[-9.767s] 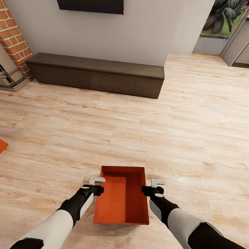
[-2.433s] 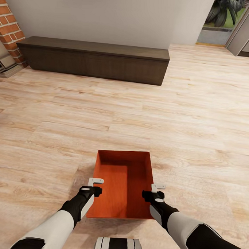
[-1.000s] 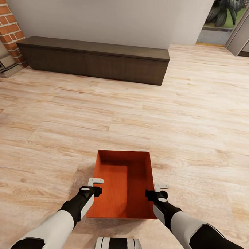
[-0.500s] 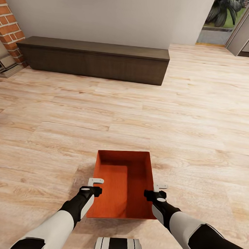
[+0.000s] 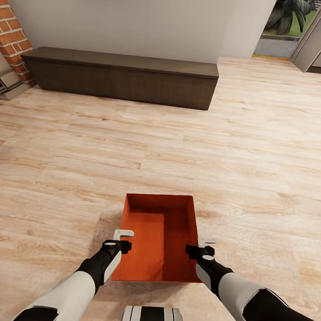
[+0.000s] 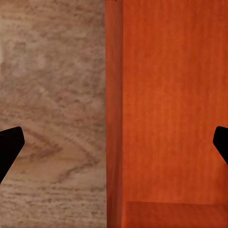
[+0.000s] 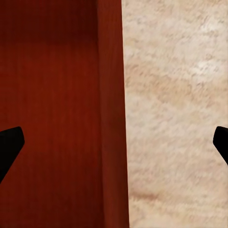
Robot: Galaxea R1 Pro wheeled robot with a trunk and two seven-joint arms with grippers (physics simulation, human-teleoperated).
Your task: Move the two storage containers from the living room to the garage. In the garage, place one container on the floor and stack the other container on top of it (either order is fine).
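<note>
Both pincers stand spread wide — the left gripper (image 5: 123,234) straddles the left wall of the storage container (image 5: 157,235), the right gripper (image 5: 206,241) its right wall, each with a wall between its fingertips and neither clamped. That orange-red box sits on the light wood-plank floor (image 5: 236,150) of the living room, well away from the long dark cabinet (image 5: 120,78). The step in hand looks like the two-handed pickup; next, each pincer must pinch its wall before lifting evenly. No label or writing is legible anywhere.
</note>
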